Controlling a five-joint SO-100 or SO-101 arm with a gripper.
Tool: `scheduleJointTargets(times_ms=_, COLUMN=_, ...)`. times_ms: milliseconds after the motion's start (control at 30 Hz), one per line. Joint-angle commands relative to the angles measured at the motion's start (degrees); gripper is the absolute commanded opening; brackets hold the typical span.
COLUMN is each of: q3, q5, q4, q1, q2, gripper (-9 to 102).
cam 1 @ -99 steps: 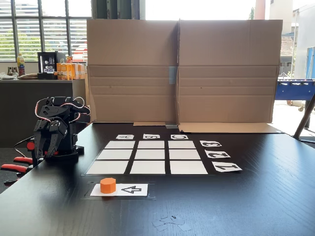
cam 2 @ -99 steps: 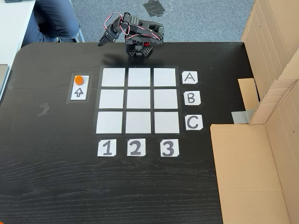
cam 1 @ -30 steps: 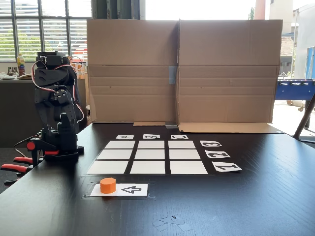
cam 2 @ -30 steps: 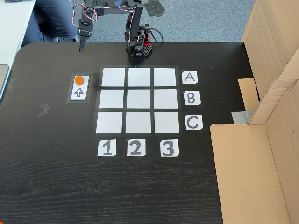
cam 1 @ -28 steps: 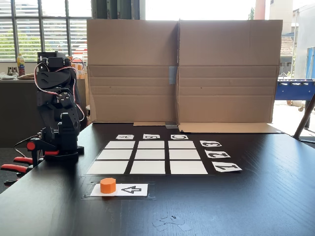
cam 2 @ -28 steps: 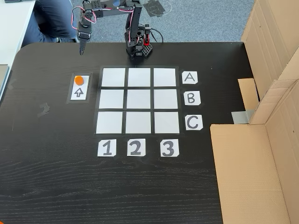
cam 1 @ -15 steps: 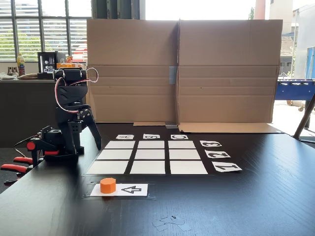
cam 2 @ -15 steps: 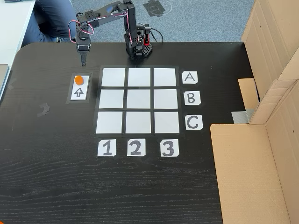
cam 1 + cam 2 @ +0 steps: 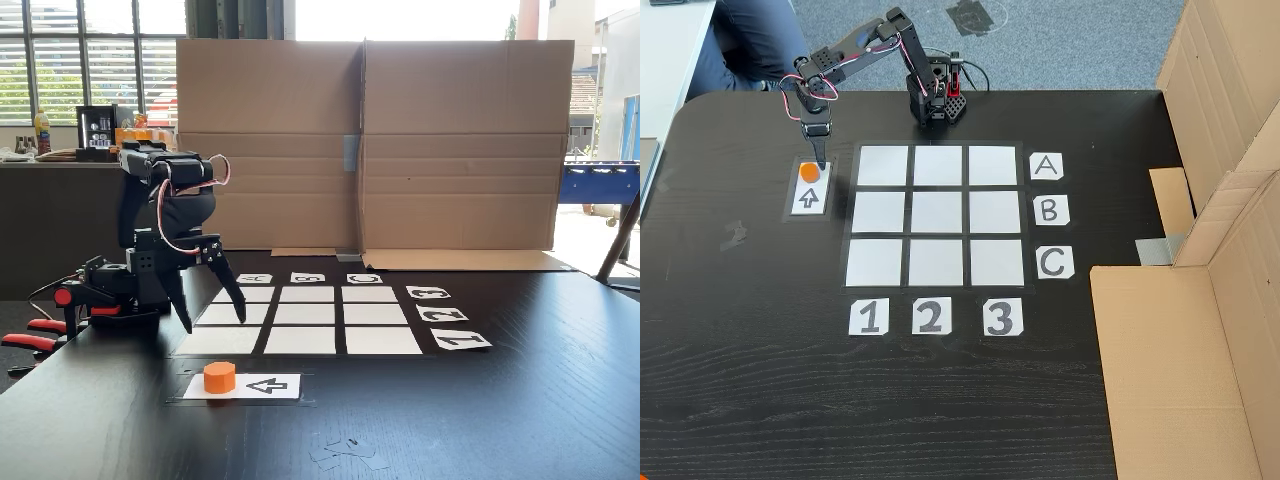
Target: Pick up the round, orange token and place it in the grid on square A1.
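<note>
The orange token (image 9: 219,377) (image 9: 809,172) stands on one end of a white card with a black arrow (image 9: 268,385). Beside that card lies the grid (image 9: 300,315) (image 9: 936,215), its cells all bare. Square A1 (image 9: 218,341) (image 9: 883,165) is the corner cell closest to the token. My gripper (image 9: 212,318) (image 9: 821,160) points down with its two fingers spread open and nothing between them. It hangs just above the token, a little toward the arm's base. In both fixed views the token is in full sight.
Tall cardboard walls (image 9: 365,145) close off one side of the black table, with a flat cardboard sheet (image 9: 1170,370) lying in front of them. A seated person (image 9: 750,40) is at the table edge near the arm's base. Red-handled clamps (image 9: 30,340) hold the base.
The arm has unfolded from its rest pose, swung out over the arrow card and come toward the token. Its fingers have spread open.
</note>
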Motion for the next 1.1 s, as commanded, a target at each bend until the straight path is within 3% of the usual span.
scheduleJointTargets(times_ms=0, q3=-3.1, q5=0.9, q4=-0.5, q1=-0.4, q2=-0.9, gripper=30)
scheduleJointTargets(times_ms=1067, q3=-15.0, q5=2.2, q4=-2.1, q1=1.9, q2=-17.7, gripper=30)
